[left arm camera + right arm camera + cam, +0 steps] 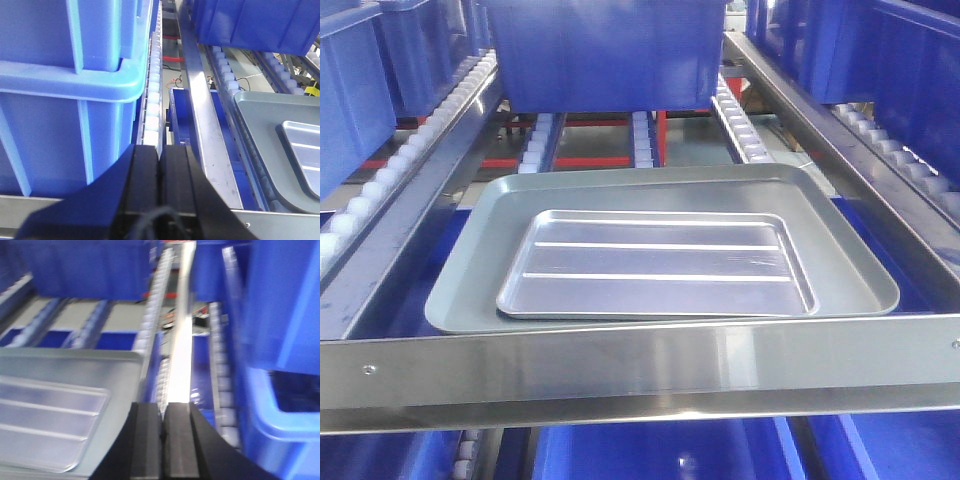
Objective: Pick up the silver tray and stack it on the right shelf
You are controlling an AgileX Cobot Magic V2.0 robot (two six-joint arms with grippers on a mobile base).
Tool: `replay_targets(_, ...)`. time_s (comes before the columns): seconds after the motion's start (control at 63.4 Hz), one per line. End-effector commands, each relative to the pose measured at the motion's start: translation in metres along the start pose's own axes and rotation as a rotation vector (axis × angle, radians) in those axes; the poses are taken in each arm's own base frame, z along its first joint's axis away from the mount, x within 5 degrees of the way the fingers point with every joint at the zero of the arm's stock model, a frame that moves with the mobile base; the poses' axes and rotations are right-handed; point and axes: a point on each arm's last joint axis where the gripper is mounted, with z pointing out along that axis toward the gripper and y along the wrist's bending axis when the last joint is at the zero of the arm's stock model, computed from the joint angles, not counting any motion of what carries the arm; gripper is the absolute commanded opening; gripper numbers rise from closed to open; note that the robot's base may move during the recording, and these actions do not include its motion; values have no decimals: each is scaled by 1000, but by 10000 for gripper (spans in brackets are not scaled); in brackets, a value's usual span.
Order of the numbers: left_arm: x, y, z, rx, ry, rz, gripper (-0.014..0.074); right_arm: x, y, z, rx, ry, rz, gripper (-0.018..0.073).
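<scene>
The silver tray (655, 265), shiny with two raised ribs, lies flat inside a larger dull grey tray (840, 260) on the right shelf, just behind its polished front rail (640, 365). Neither gripper shows in the front view. In the left wrist view my left gripper (159, 150) is shut and empty, over a roller rail left of both trays; the silver tray (305, 145) shows at the right edge. In the blurred right wrist view my right gripper (163, 412) is shut and empty, just right of the grey tray (75, 365) and the silver tray (45, 410).
Big blue bins stand behind the trays (605, 50), close on the left gripper's left (60, 90) and on the right gripper's right (285, 315). White roller rails (740, 120) and steel side rails (205, 125) flank the trays. More blue bins sit on the level below.
</scene>
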Motion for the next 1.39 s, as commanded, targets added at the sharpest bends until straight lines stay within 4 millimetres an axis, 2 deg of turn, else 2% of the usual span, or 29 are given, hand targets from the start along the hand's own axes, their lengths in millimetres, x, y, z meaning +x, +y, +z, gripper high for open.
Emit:
replay_targets(0.0, -2, 0, 0, 2, -79, -8, -93, -3, -4, -2, 55, -153, -13, 55)
replay_targets(0.189, -2, 0, 0, 2, -79, -8, -93, 39, -10, -10, 126, -241, 16, 55)
replay_targets(0.331, -2, 0, 0, 2, -79, -8, -93, 58, -9, -18, 128, -267, 16, 55)
replay_targets(1.371, -2, 0, 0, 2, -79, -8, -93, 59, -10, -17, 130, -251, 17, 55)
